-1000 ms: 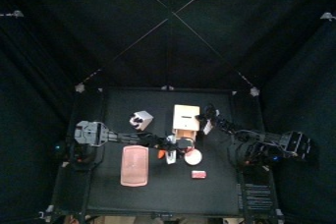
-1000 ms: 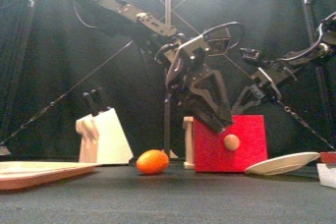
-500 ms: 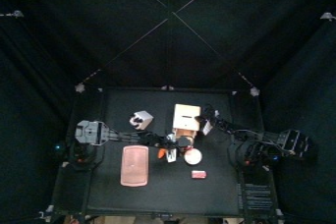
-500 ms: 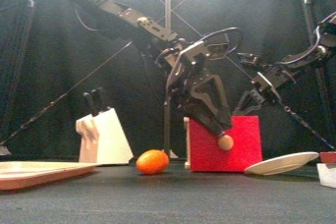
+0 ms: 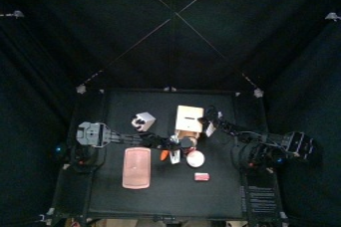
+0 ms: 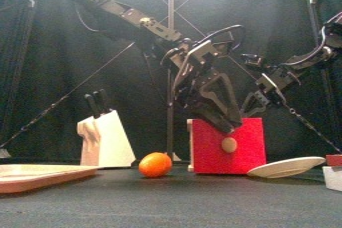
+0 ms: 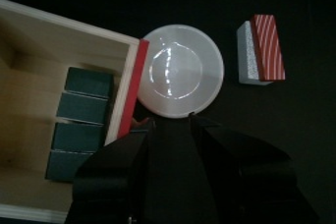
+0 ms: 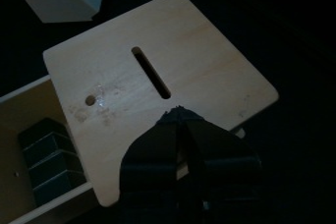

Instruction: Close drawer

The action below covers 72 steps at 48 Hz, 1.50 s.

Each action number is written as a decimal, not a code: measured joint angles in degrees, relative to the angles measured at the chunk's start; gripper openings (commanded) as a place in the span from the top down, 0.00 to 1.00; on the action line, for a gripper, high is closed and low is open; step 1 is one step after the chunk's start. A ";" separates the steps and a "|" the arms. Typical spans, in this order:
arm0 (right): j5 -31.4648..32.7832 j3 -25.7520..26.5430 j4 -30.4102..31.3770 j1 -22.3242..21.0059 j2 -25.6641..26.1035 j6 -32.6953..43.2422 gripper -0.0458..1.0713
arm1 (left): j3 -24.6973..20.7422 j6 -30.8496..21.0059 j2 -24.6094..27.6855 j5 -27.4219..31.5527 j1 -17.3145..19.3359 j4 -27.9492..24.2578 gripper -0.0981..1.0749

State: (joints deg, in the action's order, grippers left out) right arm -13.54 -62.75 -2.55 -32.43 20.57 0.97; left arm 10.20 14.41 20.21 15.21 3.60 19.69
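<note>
- Top view: the drawer (image 5: 190, 118) stands in the middle of the table, toward the back. The pink tray (image 5: 135, 168) lies well apart at front left, and the white plate (image 5: 196, 158) is just in front of the drawer. Both arms meet over the drawer. From this height you will spot no shift in the last second.
- Front view: the drawer's red front (image 6: 214, 157) and its pale knob (image 6: 229, 145) face you. A second ago the front sat further right and looked slightly bigger, with a wider cream strip on its left. Now only a thin strip shows. I read that as the sliding part going in. The orange (image 6: 156, 164) and the knife block (image 6: 104, 140) have not moved.
- Left wrist view: the left gripper (image 7: 195, 122) has its jaws spread apart with nothing between them, tips over the plate's near rim. Beside the plate the drawer is plainly not home. You can see into its cream interior, where dark green blocks (image 7: 82, 120) sit. A striped block (image 7: 260, 49) lies beyond the plate.
- Right wrist view: the right gripper (image 8: 171, 116) has its jaws together and empty, tips at the edge of the slotted cabinet top (image 8: 157, 81). The open tray pokes out past that top.
- Meaning: partly closed at best, so keep pushing on the red front.
</note>
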 measured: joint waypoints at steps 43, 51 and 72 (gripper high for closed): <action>0.00 0.00 0.00 0.00 0.00 0.00 0.95 | -0.62 0.00 0.26 -3.08 3.96 0.00 0.27; -0.09 0.00 0.00 0.09 0.00 0.00 0.95 | -0.70 0.09 0.26 -3.16 4.57 0.00 0.27; 0.00 0.00 0.09 0.09 0.00 0.00 0.95 | -1.76 0.09 1.32 -4.75 6.68 -1.05 0.27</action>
State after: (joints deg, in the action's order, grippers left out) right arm -13.54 -62.75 -2.46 -32.34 20.57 0.97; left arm 8.44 14.50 21.53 10.46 10.28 18.63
